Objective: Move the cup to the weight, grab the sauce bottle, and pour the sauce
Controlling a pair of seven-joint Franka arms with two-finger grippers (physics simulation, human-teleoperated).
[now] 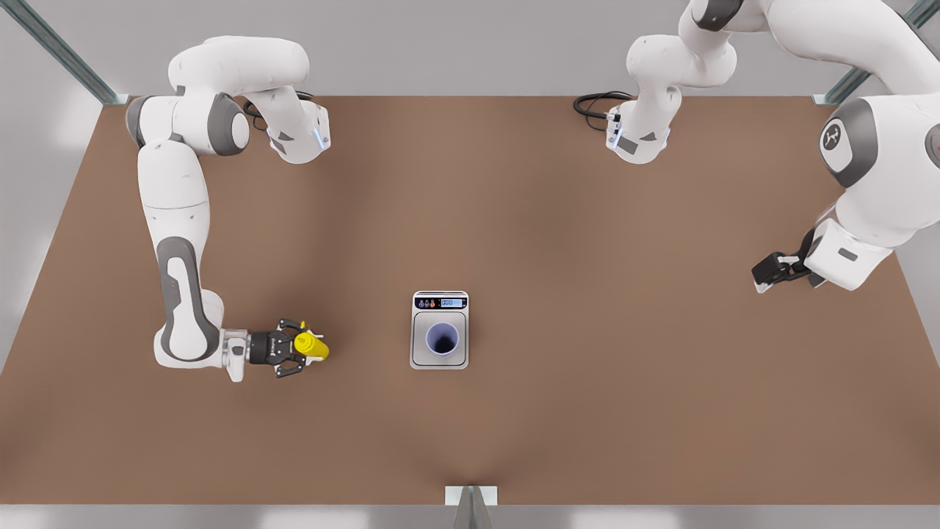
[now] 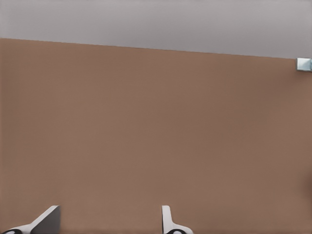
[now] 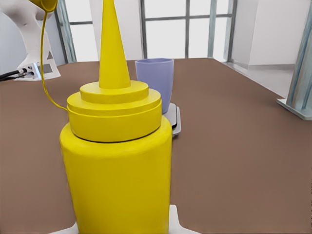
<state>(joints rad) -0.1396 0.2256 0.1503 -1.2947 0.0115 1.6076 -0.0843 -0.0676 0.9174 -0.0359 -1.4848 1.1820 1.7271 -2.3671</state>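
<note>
The yellow sauce bottle (image 1: pixel 313 345) stands upright toward the front view's left, and my right gripper (image 1: pixel 299 347) is shut on its body. In the right wrist view the sauce bottle (image 3: pixel 117 170) looms close, with a white fingertip (image 3: pixel 174 222) pressed against each side. Its pointed nozzle is bare and the cap hangs on a thin tether. The lavender cup (image 1: pixel 443 339) stands upright on the weight (image 1: pixel 422 356) at the table's middle; the cup (image 3: pixel 154 78) and weight (image 3: pixel 175 119) lie beyond the bottle. My left gripper (image 1: pixel 771 273) waits open at the front view's right, its fingers (image 2: pixel 48 219) over bare table.
The brown table (image 1: pixel 587 242) stretches wide around the weight. Both arm bases stand at the far edge, each with a black cable (image 1: pixel 595 103) beside it. Metal frame posts mark the corners, and a bracket (image 1: pixel 470 496) sits mid front edge.
</note>
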